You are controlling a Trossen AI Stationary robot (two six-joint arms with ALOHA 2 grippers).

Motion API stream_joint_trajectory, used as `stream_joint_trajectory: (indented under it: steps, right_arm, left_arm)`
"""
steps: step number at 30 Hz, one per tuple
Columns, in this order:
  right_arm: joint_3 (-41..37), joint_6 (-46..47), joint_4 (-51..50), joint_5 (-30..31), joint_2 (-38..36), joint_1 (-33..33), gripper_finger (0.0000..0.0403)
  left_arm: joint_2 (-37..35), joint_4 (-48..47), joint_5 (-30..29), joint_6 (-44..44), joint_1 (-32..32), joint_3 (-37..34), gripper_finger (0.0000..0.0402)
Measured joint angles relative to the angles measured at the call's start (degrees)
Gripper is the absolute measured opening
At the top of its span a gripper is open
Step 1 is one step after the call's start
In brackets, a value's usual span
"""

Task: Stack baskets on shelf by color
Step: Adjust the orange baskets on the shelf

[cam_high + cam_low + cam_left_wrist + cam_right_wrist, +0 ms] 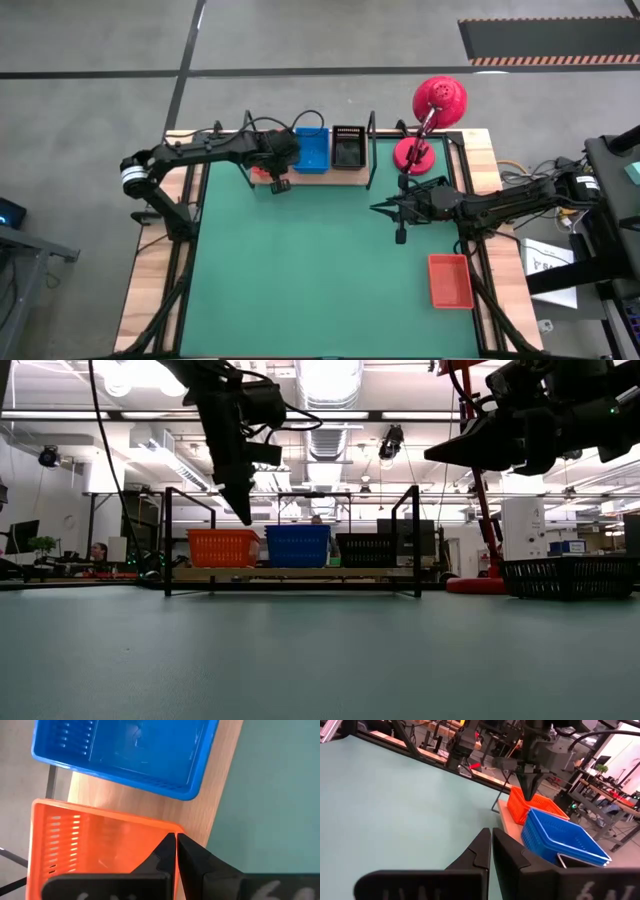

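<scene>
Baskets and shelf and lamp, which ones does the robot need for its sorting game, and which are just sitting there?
For the job:
- orange basket, blue basket and black basket on the shelf
- another orange basket on the green mat
- left claw, shut, above the shelf's orange basket
- right claw, shut, over the mat

Just sitting there:
- red lamp
- green mat

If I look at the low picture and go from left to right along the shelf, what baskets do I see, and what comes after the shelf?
orange basket → blue basket → black basket on the shelf, then the red lamp's base, then another basket on the table.
</scene>
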Motion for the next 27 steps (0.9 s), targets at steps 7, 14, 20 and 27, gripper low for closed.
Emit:
stream_joint_trajectory:
  steps: [7,14,20,27]
  right_arm:
    - [0.0,1.7,-0.7,0.0,0.0,0.0,0.0009]
    - [0.0,2.9,-1.1,0.0,0.0,0.1,0.0009]
    - [0.0,3.3,-1.9,0.0,0.0,0.1,0.0009]
    - [0.0,3.4,-2.0,0.0,0.0,0.0,0.0009]
  left_arm:
    - [-0.1,-3.3,-0.3,0.0,0.1,-0.4,0.0000]
    - [-0.1,-3.7,-0.4,-0.1,0.1,-0.5,0.0000]
    - [-0.4,-9.0,-0.4,-2.0,0.1,0.5,0.0000]
    - [-1.2,-7.1,-0.4,-2.5,0.1,1.3,0.0000]
